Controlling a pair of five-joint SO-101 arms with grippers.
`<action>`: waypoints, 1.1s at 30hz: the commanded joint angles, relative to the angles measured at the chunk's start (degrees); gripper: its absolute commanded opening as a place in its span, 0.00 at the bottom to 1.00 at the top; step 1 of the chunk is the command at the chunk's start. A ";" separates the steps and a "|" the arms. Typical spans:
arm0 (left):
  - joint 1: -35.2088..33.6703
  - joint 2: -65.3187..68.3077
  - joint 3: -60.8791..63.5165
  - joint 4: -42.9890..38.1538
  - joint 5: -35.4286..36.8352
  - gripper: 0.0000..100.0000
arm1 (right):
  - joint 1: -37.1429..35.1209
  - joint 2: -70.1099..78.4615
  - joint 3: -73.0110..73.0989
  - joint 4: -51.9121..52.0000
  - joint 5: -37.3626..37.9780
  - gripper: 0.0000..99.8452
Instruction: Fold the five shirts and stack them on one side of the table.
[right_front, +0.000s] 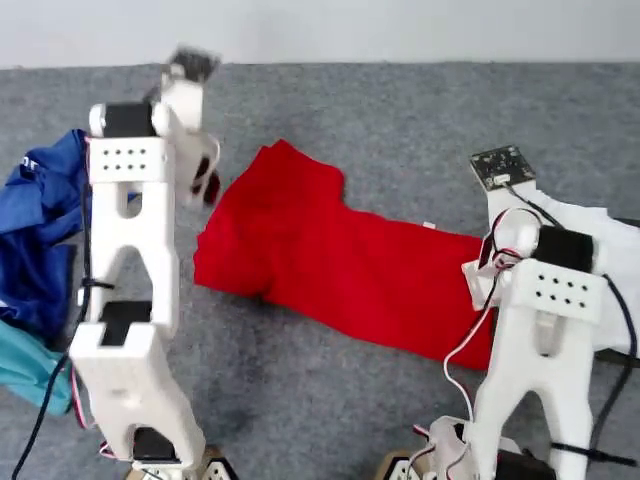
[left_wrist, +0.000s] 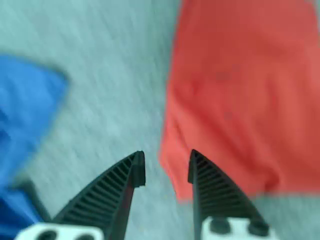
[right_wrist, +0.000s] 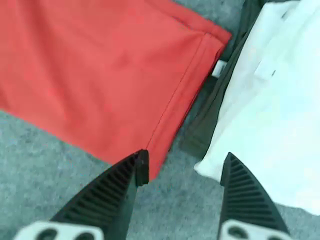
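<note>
Right gripper (right_wrist: 186, 169) spread above red shirt's (right_front: 340, 265) right hem, just beside white shirt (right_front: 590, 235). Red shirt lies mid-table. Farther, left gripper (left_wrist: 166, 167) spread over its left edge; blue shirt (right_front: 40, 230) at left edge.

white shirt (right_front: 612, 235) half behind right arm (right_front: 545, 320), blue shirt (right_front: 40, 220) cropped
</note>
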 joint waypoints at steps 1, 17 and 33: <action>-0.44 -5.80 17.10 -1.05 0.62 0.15 | 0.66 -2.33 -2.20 1.71 0.35 0.24; -1.76 3.43 25.01 -13.27 0.79 0.15 | 0.84 -7.60 -2.20 4.18 0.62 0.24; -4.31 10.11 8.57 -3.60 -11.60 0.06 | 0.66 -8.57 3.25 3.47 0.62 0.24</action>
